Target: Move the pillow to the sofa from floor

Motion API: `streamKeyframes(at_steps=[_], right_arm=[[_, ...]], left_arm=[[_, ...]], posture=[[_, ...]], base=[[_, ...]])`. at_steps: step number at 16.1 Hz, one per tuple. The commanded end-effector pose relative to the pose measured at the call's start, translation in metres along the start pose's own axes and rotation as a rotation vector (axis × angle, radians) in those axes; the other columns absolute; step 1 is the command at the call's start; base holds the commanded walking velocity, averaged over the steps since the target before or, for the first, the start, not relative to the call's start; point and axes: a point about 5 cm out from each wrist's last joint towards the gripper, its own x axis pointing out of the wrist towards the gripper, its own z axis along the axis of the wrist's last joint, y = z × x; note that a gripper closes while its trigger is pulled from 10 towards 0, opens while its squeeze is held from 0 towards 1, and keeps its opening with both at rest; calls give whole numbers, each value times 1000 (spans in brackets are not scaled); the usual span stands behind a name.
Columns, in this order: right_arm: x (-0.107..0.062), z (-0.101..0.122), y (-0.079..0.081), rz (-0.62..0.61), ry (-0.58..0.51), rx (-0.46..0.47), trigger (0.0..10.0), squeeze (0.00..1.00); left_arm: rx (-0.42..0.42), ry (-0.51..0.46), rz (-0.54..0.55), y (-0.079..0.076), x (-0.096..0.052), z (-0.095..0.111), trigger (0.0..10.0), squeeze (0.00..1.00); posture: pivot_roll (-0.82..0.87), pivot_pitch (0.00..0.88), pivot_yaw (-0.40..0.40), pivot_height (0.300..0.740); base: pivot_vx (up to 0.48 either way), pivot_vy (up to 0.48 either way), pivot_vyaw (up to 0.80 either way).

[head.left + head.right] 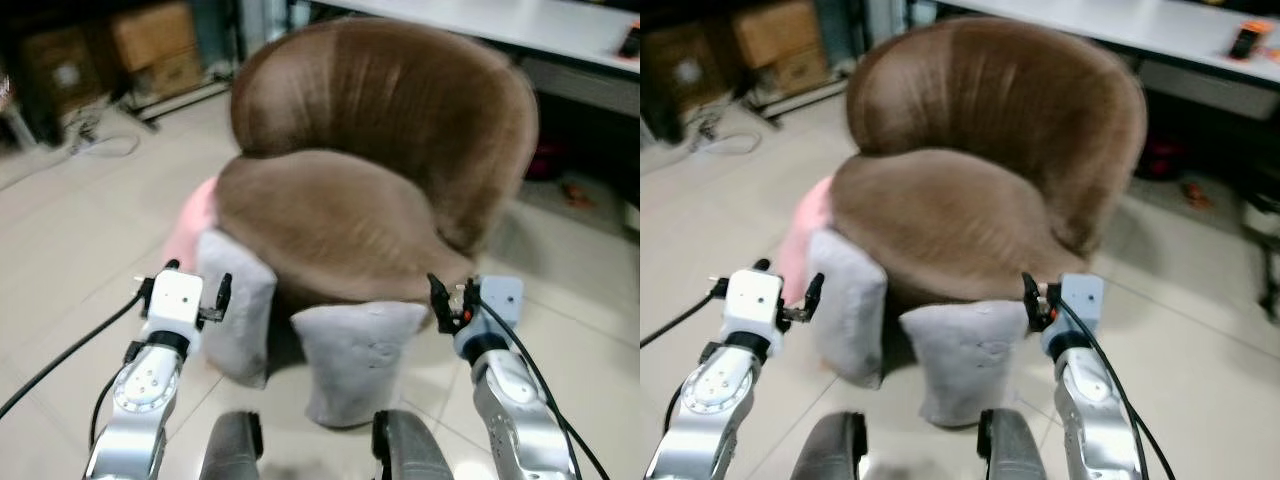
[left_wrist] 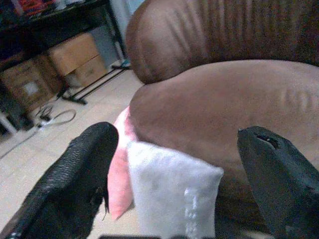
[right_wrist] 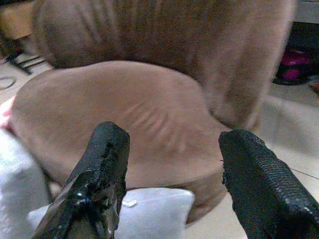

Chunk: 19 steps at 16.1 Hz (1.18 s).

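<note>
Left eye view shows a round brown sofa (image 1: 370,170) on a pale tiled floor (image 1: 70,240), with three pillows standing on the floor against its front and side. The left gripper (image 2: 174,179) is raised with its fingers (image 2: 75,179) spread wide and nothing between them; just ahead of it stands a grey pillow (image 1: 240,305) leaning on the sofa's base, and a pink pillow (image 1: 192,225) is tucked just beyond that one, touching it. The right gripper (image 3: 174,184) is also spread wide and empty, held up in front of the seat edge; a second grey pillow (image 1: 362,360) stands upright below it and towards the left gripper, its top resting against the sofa. Beyond the left gripper, cardboard boxes (image 1: 150,45) sit under a dark shelf. Behind the sofa, past the right gripper, runs a white table (image 1: 520,25)
</note>
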Motion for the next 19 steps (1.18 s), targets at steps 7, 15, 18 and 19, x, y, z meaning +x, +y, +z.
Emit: streamKeyframes(at_steps=[7, 15, 18, 19], right_arm=[[1, 5, -6, -20, -26, -66, 10000, 0], [1, 3, 0, 82, 4, -62, 10000, 0], [2, 3, 0, 89, 2, -56, 10000, 0], [4, 4, 0, 92, -1, -67, 10000, 0]], left_arm=[[-3, -25, -21, -4, 2, 4, 10000, 992], [24, -30, -26, -5, 2, 3, 10000, 949], [45, -31, -34, -6, 1, 2, 10000, 949], [48, -31, -45, -6, 2, 2, 10000, 961]], posture=[[27, 6, -28, 624], [30, 6, -31, 624], [32, 4, -31, 604], [32, 2, -30, 594]], base=[[324, 0, 0], [155, 0, 273], [0, 0, 0], [0, 0, 0]])
